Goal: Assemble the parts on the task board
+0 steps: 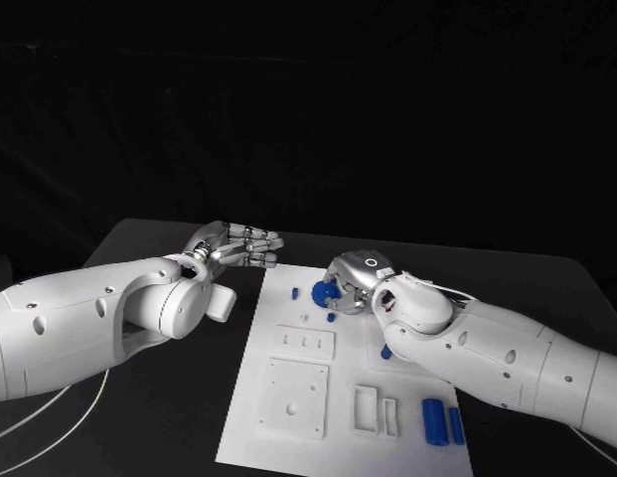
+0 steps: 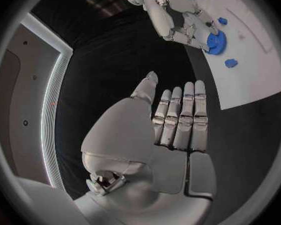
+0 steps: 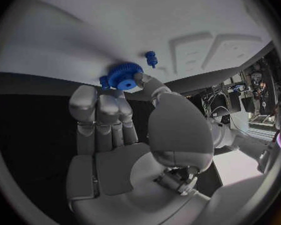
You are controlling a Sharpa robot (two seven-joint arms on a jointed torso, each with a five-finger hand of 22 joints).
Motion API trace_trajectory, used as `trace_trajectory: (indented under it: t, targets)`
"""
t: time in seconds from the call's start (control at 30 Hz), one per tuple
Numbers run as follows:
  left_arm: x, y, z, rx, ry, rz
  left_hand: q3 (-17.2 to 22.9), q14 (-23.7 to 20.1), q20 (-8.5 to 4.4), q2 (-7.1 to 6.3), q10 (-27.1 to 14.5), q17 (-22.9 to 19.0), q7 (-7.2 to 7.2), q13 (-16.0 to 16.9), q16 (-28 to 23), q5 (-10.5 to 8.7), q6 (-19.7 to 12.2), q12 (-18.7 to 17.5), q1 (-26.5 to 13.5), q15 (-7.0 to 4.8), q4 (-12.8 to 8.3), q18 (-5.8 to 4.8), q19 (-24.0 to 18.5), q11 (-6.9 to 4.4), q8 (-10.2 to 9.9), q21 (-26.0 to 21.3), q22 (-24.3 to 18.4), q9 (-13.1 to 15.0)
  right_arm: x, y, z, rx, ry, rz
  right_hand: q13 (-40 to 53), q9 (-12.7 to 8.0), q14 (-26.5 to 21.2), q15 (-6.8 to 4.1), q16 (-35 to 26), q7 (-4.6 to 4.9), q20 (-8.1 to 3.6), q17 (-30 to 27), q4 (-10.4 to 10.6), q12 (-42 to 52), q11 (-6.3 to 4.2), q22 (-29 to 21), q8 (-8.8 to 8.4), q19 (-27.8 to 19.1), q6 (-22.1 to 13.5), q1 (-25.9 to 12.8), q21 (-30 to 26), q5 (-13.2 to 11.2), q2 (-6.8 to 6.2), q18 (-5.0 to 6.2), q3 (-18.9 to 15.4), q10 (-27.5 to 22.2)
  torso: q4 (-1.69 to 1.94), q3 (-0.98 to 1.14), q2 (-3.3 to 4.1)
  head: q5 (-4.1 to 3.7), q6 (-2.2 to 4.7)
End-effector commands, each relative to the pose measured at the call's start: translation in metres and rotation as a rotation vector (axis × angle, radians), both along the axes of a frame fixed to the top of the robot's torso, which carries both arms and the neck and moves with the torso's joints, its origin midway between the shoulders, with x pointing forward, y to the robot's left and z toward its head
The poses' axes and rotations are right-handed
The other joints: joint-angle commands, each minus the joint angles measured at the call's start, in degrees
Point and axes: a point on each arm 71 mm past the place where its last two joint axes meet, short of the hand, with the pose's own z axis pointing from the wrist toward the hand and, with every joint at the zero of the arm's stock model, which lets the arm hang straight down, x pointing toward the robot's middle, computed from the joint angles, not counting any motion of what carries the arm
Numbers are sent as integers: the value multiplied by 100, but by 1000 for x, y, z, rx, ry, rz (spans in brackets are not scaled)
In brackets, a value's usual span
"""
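On the black table (image 1: 151,397) lies the white board (image 1: 340,378), its long axis running from 6 o'clock up to 12. Nearest, at its 5 o'clock corner, two blue rods (image 1: 441,419) lie side by side, pointing along that same axis. Beside them sit two narrow white slots (image 1: 376,412) and a square white plate (image 1: 295,397). Farther up, the right hand (image 1: 349,283) pinches a blue gear (image 3: 122,75) between thumb and fingertips, holding it at the board's far end with its toothed rim showing. A small blue peg (image 3: 151,58) stands just beside it. At 11 o'clock, off the board, the left hand (image 1: 233,245) hovers empty, fingers straight and pressed together.
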Motion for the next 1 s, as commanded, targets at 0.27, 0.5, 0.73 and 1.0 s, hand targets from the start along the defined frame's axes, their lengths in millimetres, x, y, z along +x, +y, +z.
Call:
trace_trajectory:
  t: [0.27, 0.5, 0.73, 1.0]
  targets:
    - [0, -2, 2, -2, -7, -15, -18, -55, 3, -24, -38, 5, 28, 10, -36, -38, -34, 16, -43, -7, 16, -41, -34, 0, -7, 8, -6, 8, 2, -5, -8, 16, 35, -17, -142, 21, 2, -86, -13, 53, -87, 113, 603, -146, -81, 615, -1, 345, -1141, 58, 19, -530, -11, -81, -1175, -112, 2, -8, 1, -38, 11]
    - [0, -1, 2, -1, -7, -11, -18, -55, 3, -24, -38, 5, 28, 10, -36, -38, -34, 16, -43, -7, 16, -41, -34, 0, -7, 8, -6, 8, 2, -11, -6, 80, 29, -12, -91, 27, 19, -62, 32, 69, -61, 248, 1127, -85, -45, 635, 5, 348, -993, 103, 121, -314, -23, -46, -1683, -80, -1, -5, 0, -49, 5]
    - [0, 1, 2, -1, -7, -8, -18, -55, 3, -24, -38, 5, 28, 10, -36, -38, -34, 16, -43, -7, 16, -41, -34, 0, -7, 8, -6, 8, -3, -33, 12, 218, -32, 10, -53, 34, 22, -10, 76, 99, -12, 293, 1114, -36, 34, 643, 12, 349, -644, 199, 182, -283, 0, 2, -1566, -53, -31, 3, -8, -84, 23]
    - [0, 4, 2, -1, -8, -3, -13, -48, 2, -26, -36, 5, 27, 10, -32, -38, -30, 17, -40, -10, 18, -37, -29, -2, -4, 9, -5, 9, -5, -90, 40, 331, -13, -3, -58, 32, 11, 28, 64, 126, 37, 275, 884, -30, 77, 649, 10, 332, -468, 353, 217, -263, 52, 31, -1555, -71, -123, 34, -29, -183, 63]
